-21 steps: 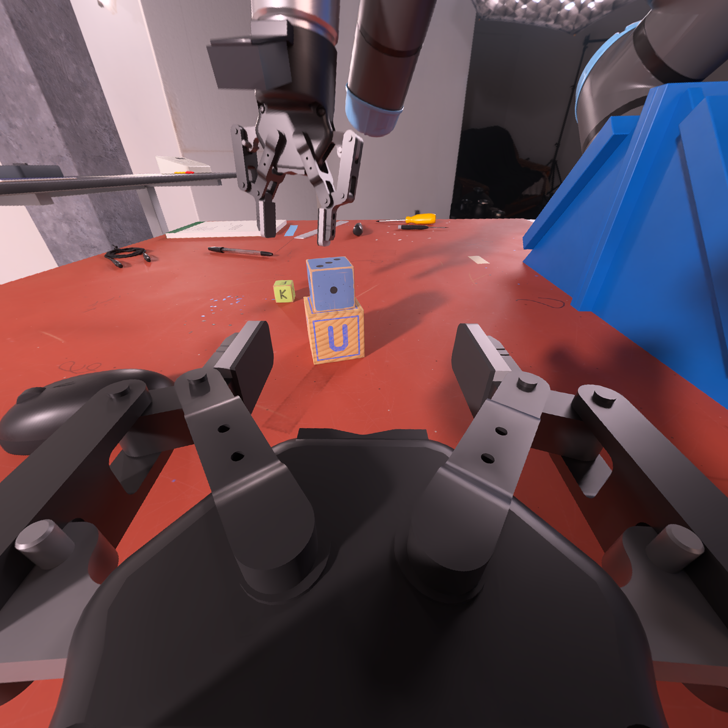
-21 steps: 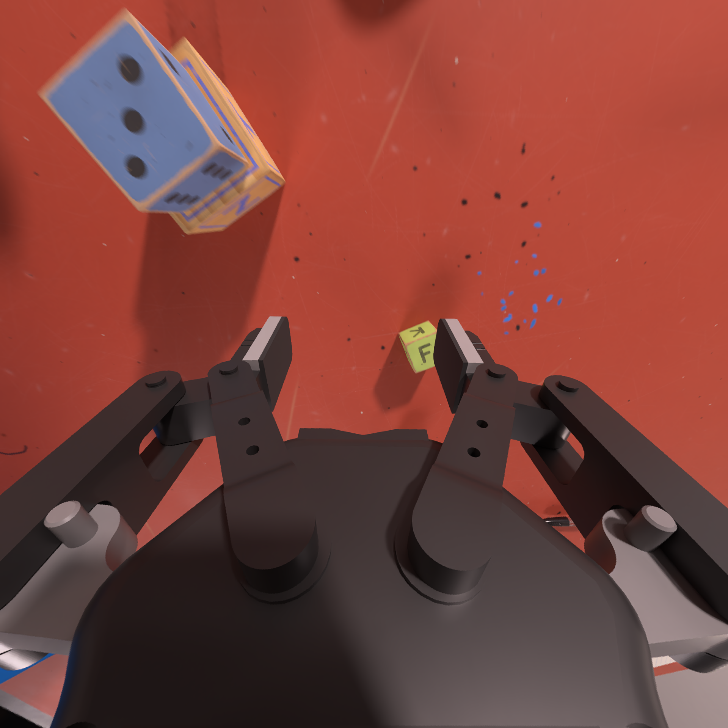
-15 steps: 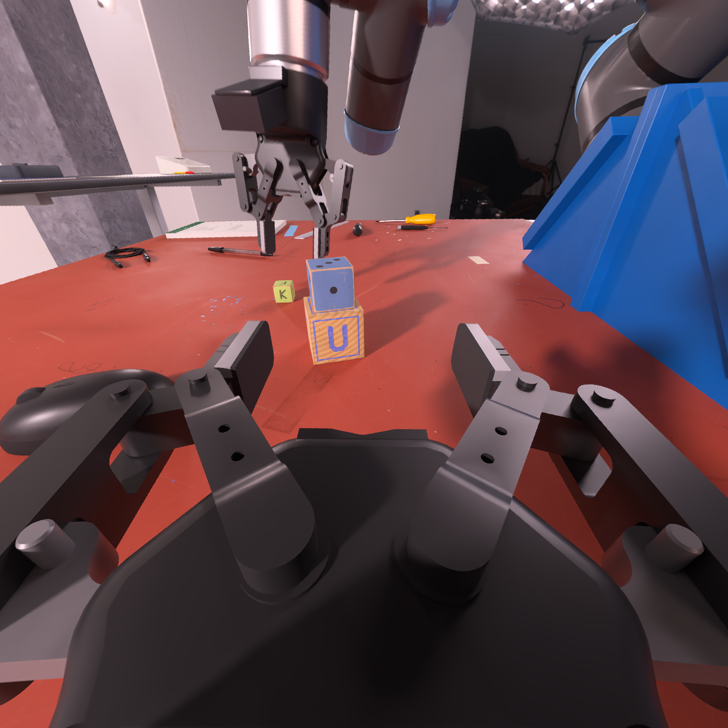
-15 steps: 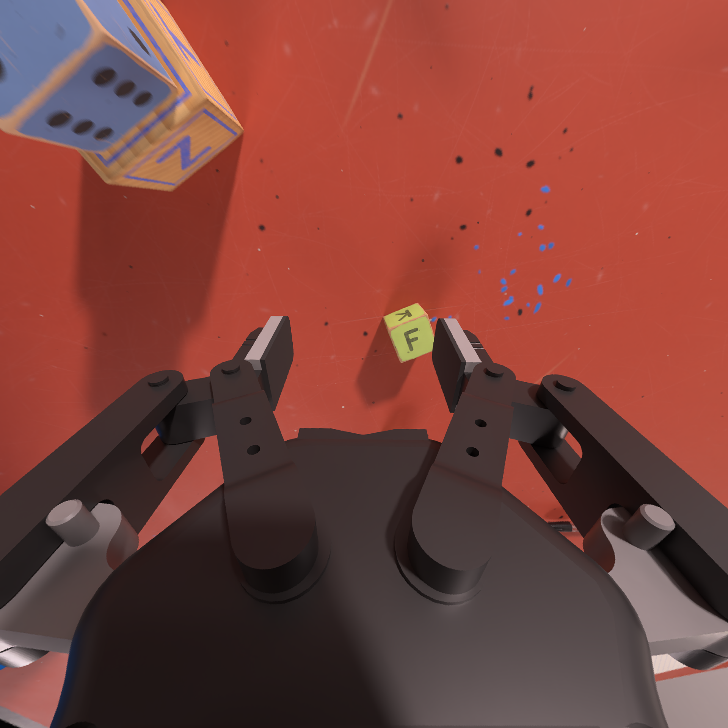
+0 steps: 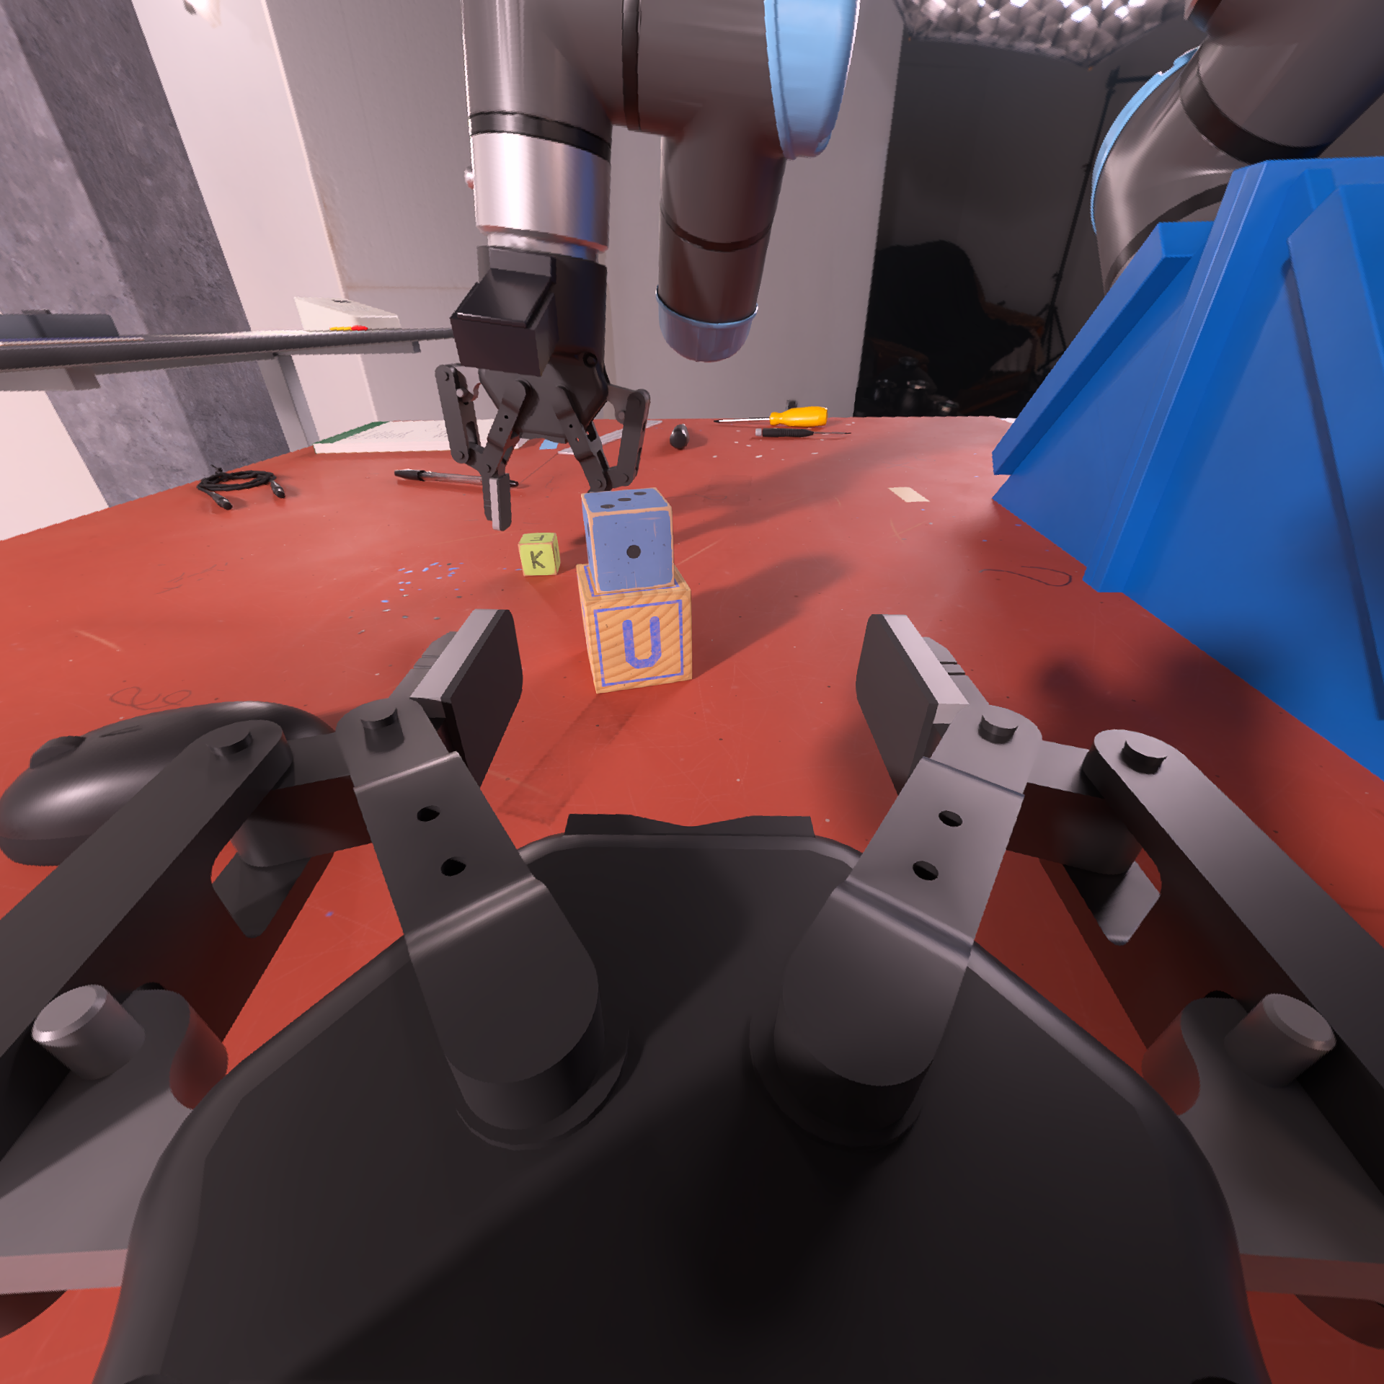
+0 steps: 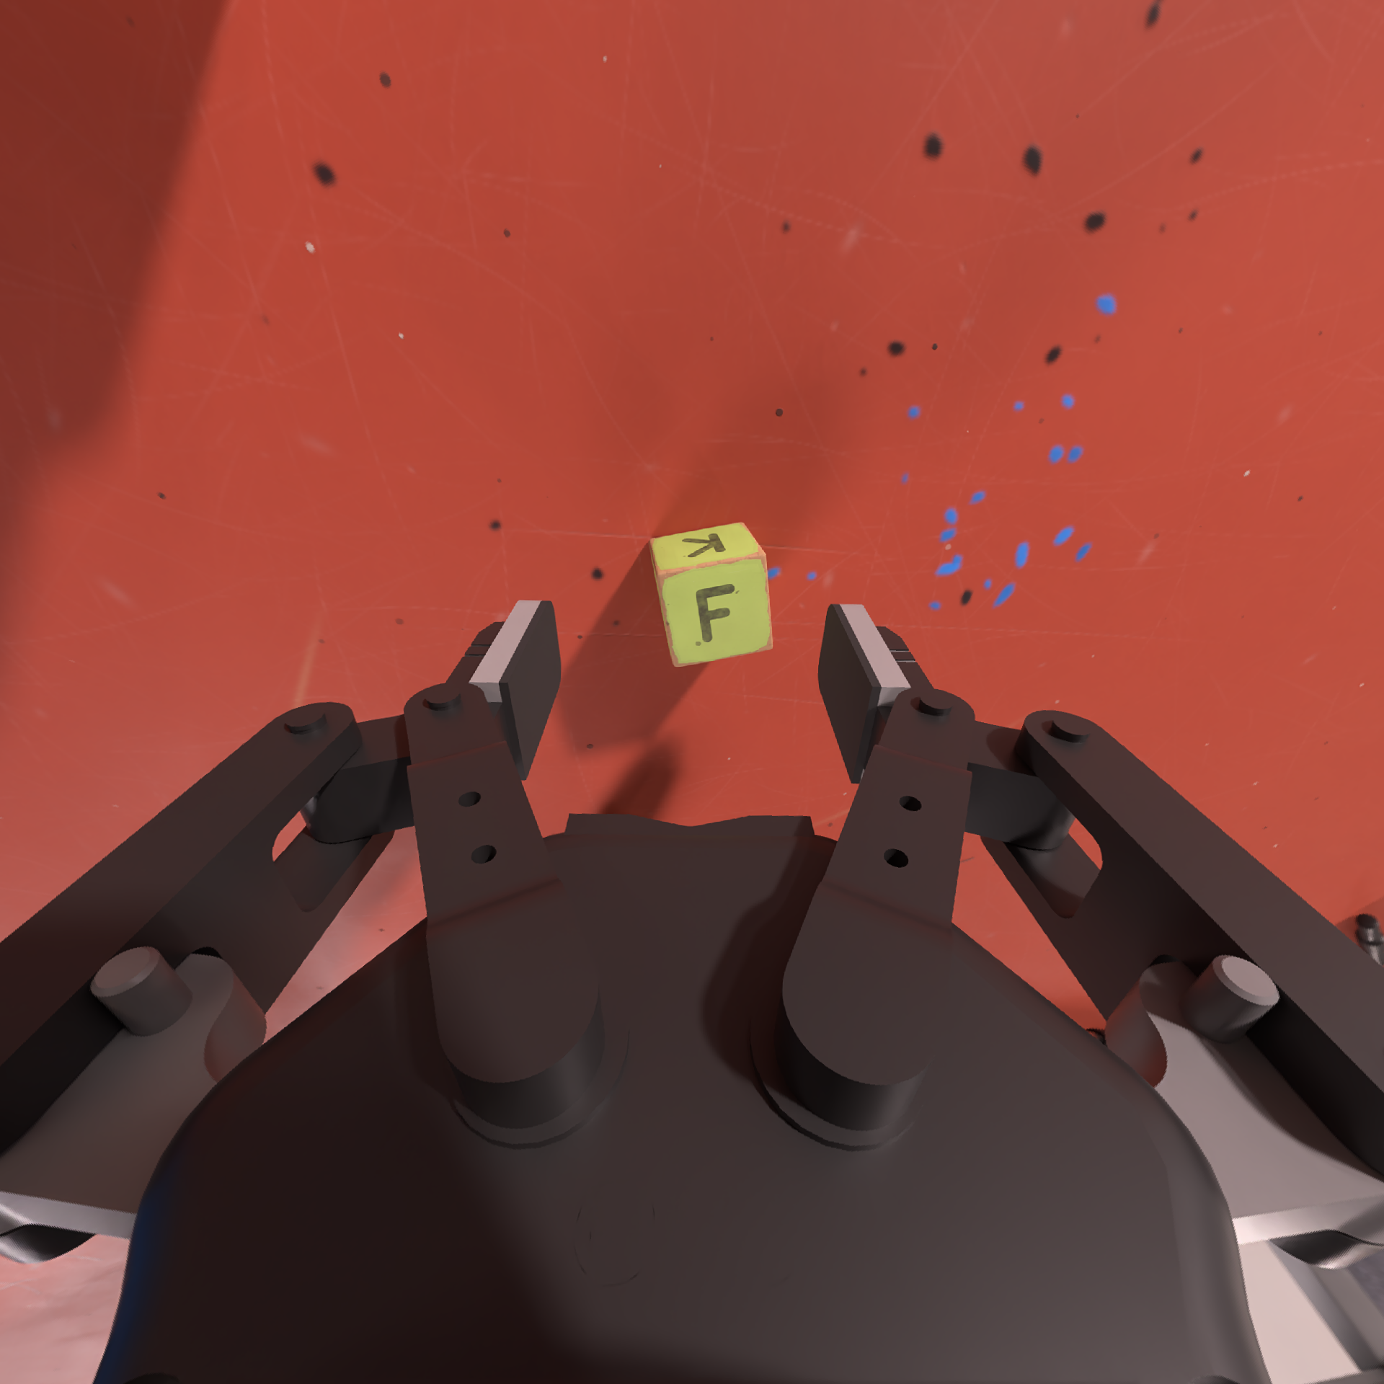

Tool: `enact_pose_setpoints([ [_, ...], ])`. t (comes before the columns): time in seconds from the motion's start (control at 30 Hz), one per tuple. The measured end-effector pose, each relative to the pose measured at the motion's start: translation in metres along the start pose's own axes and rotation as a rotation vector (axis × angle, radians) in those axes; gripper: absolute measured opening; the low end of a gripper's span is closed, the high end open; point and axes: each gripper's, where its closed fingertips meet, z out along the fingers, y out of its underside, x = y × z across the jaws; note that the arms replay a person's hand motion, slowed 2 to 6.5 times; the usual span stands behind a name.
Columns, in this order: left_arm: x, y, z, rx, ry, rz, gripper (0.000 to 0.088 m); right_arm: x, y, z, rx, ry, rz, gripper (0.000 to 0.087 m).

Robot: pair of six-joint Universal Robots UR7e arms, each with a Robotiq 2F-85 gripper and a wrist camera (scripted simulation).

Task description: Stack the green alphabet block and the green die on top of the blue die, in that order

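The small green alphabet block (image 5: 539, 555) lies on the red table (image 5: 824, 599) just left of a blue die (image 5: 629, 550). The blue die sits on a wooden letter block (image 5: 638, 640). My right gripper (image 5: 554, 498) is open and hangs low over the green block. In the right wrist view the green block (image 6: 711, 599) lies just beyond and between the fingers of the open right gripper (image 6: 689, 663), not touched. My left gripper (image 5: 689, 666) is open and empty, low over the table in front of the stack. No green die is in view.
A large blue structure (image 5: 1236, 449) stands at the right. A black rounded object (image 5: 90, 779) lies beside my left gripper. A pen (image 5: 449, 477), a coiled cable (image 5: 240, 483) and screwdrivers (image 5: 794, 416) lie at the far edge.
My right gripper has come down and shifted over the green block, which now sits centred between its fingers. The die stack has left the right wrist view. The left gripper has not moved.
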Motion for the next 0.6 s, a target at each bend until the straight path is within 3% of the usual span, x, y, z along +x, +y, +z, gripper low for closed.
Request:
enact_pose_setpoints([
  [0.3,-0.0006,-0.0005,-0.0003,0.004,0.001,-0.007,0.0777,0.0049,-0.0050,0.0078,0.044,0.001,-0.109,0.0499],
  [0.4,-0.0007,-0.0005,-0.0004,0.004,0.001,-0.008,0.0777,0.0049,-0.0064,0.0090,0.058,-0.009,-0.140,0.0406],
  [0.47,-0.0008,-0.0005,-0.0004,0.004,0.001,-0.009,0.0776,0.0057,-0.0061,0.0095,0.058,-0.011,-0.156,0.0280],
  [0.6,-0.0010,-0.0007,-0.0004,0.006,0.001,-0.012,0.0776,0.0079,-0.0064,0.0069,0.053,0.006,-0.176,0.0263],
])
